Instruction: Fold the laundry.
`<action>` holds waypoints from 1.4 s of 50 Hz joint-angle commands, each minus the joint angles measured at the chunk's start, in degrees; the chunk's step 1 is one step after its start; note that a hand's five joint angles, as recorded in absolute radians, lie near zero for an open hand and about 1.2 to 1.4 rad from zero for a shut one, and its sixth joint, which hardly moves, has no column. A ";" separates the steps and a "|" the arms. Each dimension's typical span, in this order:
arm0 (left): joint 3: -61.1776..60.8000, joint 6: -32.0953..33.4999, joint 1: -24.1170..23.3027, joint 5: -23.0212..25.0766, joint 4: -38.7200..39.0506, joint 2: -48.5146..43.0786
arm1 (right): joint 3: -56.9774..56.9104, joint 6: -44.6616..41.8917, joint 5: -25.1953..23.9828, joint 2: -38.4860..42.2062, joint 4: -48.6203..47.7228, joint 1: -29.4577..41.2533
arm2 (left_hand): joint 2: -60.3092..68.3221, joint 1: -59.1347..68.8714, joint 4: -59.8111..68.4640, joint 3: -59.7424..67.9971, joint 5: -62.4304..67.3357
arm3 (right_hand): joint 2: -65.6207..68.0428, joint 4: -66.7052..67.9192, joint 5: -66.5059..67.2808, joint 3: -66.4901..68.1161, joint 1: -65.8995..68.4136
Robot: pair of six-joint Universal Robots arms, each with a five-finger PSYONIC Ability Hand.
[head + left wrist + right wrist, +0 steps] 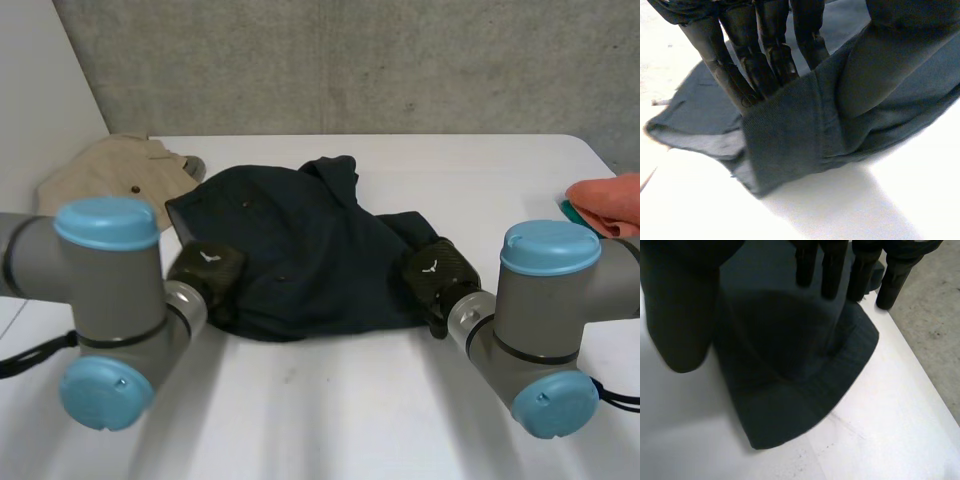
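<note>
Dark shirt [300,250] lay crumpled mid-table [330,400], collar end toward the far side. We had the left hand [205,268] on its near-left edge and the right hand [435,272] at its near-right corner. Left: fingers [765,60] ran straight down behind a raised ribbed hem [785,130], tips hidden by it, thumb [900,30] on the other face, so we read it as pinching that hem. Right: relaxed, fingertips [832,285] straight and looking just clear of the cloth, its thumb well apart, gripping nothing. Handling, our judgement: light, thin fabric, fully limp, so it would sag and bunch wherever it wasn't supported. Not fragile, and more likely to drag on the matte table than to slide. Best holds looked like the doubled hem and the seamed corners, where a pinch catches one thick edge rather than a whole wad. View differences: the head view gave us the overall outline, the spacing of both hands and the small buttons. It also gave a beige garment [110,170] at the far left and an orange cloth [610,205] at the far right, both apart from the shirt. Finger detail came from the wrist views. The left one gave the hem contact. The right one gave the rounded corner lying flat beneath the fingertips.
</note>
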 commanded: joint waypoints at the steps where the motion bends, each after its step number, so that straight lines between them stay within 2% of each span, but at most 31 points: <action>1: -0.06 1.74 7.15 -2.29 2.85 6.25 | 0.69 6.22 2.08 -7.65 3.74 0.77 | 11.60 14.31 11.61 12.22 13.75 | -7.05 -7.19 -6.34 -7.16 -6.69; 4: 0.29 1.75 9.27 -0.63 5.49 9.16 | 0.78 8.79 1.46 -9.59 3.92 0.42 | 11.60 14.31 11.61 12.22 13.75 | -7.05 -7.19 -6.34 -7.16 -6.69; 8: 1.87 2.01 12.52 4.29 11.20 13.21 | 0.78 13.09 0.67 -12.23 4.00 -0.81 | 11.60 14.31 11.61 12.22 13.75 | -7.05 -7.19 -6.34 -7.16 -6.69; 9: 3.18 1.75 13.48 7.09 13.30 14.26 | 0.51 14.41 0.58 -12.76 4.00 -1.51 | 11.60 14.31 11.61 12.22 13.75 | -7.05 -7.19 -6.34 -7.16 -6.69; 15: 13.98 -0.01 15.34 12.03 15.87 15.15 | -0.28 15.56 0.49 -13.38 4.09 -3.80 | 11.60 14.31 11.61 12.22 13.75 | -7.05 -7.19 -6.34 -7.16 -6.69; 19: 21.72 -5.62 14.11 14.14 15.08 12.96 | -0.81 15.65 0.58 -13.29 4.36 -4.68 | 11.60 14.31 11.61 12.22 13.75 | -7.05 -7.19 -6.34 -7.16 -6.69; 23: 26.74 -14.50 11.04 16.60 15.43 10.93 | -0.98 15.65 0.49 -13.29 4.36 -5.38 | 11.60 14.31 11.61 12.22 13.75 | -7.05 -7.19 -6.34 -7.16 -6.69; 24: 27.96 -18.26 9.20 17.48 15.61 9.89 | -1.07 15.65 0.49 -13.29 4.36 -5.56 | 11.60 14.31 11.61 12.22 13.75 | -7.05 -7.19 -6.34 -7.16 -6.69; 27: 28.76 -23.03 5.86 19.58 15.52 7.69 | -1.16 15.65 0.49 -13.38 4.27 -5.91 | 11.60 14.31 11.61 12.22 13.75 | -7.05 -7.19 -6.34 -7.16 -6.69; 29: 28.59 -26.37 2.08 23.36 15.26 4.96 | -1.25 15.65 0.49 -13.56 4.36 -6.26 | 11.29 14.00 11.29 11.90 13.43 | -7.05 -7.19 -6.34 -7.16 -6.69; 31: 28.06 -27.60 -0.64 26.78 15.08 2.94 | -1.33 15.74 0.49 -13.56 4.36 -6.61 | 3.26 5.97 3.26 3.87 5.40 | -7.05 -7.19 -6.34 -7.16 -6.69; 32: 26.76 -28.13 -3.01 30.28 14.91 1.02 | -1.33 15.74 0.40 -13.56 4.27 -6.96 | -7.78 -5.07 -7.77 -7.17 -5.63 | -7.05 -7.19 -6.34 -7.16 -6.69; 34: 24.99 -28.40 -5.22 33.64 14.47 -0.84 | -1.42 15.74 0.40 -13.56 4.27 -7.40 | -22.78 -20.07 -22.78 -22.17 -20.64 | -7.05 -7.19 -6.34 -7.16 -6.69; 35: 23.33 -28.23 -7.23 36.18 13.77 -2.59 | -1.51 15.74 0.40 -13.47 4.18 -7.84 | -39.68 -36.97 -39.68 -39.07 -37.54 | -7.05 -7.19 -6.34 -7.16 -6.69; 37: 21.83 -27.61 -8.82 38.04 13.15 -4.01 | -1.51 15.74 0.40 -13.38 4.01 -8.19 | -55.59 -52.88 -55.58 -54.97 -53.44 | -7.05 -7.19 -6.34 -7.16 -6.69; 38: 21.39 -27.09 -9.44 38.49 12.88 -4.53 | -1.60 15.74 0.40 -13.29 4.00 -8.37 | -58.40 -55.69 -58.39 -57.78 -56.25 | -7.05 -7.19 -6.34 -7.16 -6.69; 42: 19.37 -23.05 -9.89 36.39 11.65 -4.89 | -1.77 15.74 -0.21 -12.77 4.01 -8.90 | -58.40 -55.69 -58.39 -57.78 -56.25 | -7.05 -7.19 -6.34 -7.16 -6.69; 49: 13.57 -18.12 -6.46 24.53 8.14 3.80 | -1.77 15.04 -3.98 -12.24 4.62 -8.99 | -58.40 -55.69 -58.39 -57.78 -56.25 | -7.05 -7.19 -6.34 -7.16 -6.69; 54: 4.61 -12.24 -4.70 17.06 5.15 9.95 | -1.51 12.58 -9.96 -12.59 7.07 -8.90 | -58.40 -55.69 -58.39 -57.78 -56.25 | -7.05 -7.19 -6.34 -7.16 -6.69; 58: -6.97 -3.56 -4.88 11.44 1.90 15.83 | -0.55 7.58 -17.06 -13.81 13.21 -8.72 | -58.40 -55.69 -58.39 -57.78 -56.25 | -2.37 -2.50 -1.65 -2.47 -2.00; 61: -13.23 0.59 -5.14 9.67 1.02 18.48 | 0.60 3.80 -20.77 -15.22 17.26 -8.90 | -58.40 -55.69 -58.39 -57.78 -56.25 | 3.01 2.88 3.73 2.91 3.38; 64: -19.91 4.29 -4.79 8.43 1.54 21.21 | 2.70 -2.09 -25.25 -16.98 22.36 -9.25 | -50.79 -48.08 -50.79 -50.18 -48.65 | 9.42 9.29 10.14 9.32 9.79; 68: -25.37 7.02 -2.60 7.99 3.91 23.23 | 5.43 -8.07 -28.77 -18.39 26.15 -10.04 | -54.63 -51.92 -54.63 -54.02 -52.49 | 10.61 10.48 11.33 10.51 10.97; 70: -27.48 7.46 0.47 7.82 6.11 23.85 | 6.84 -8.96 -29.22 -18.48 25.72 -9.78 | -58.40 -55.69 -58.39 -57.78 -56.25 | 9.77 9.63 10.48 9.67 10.13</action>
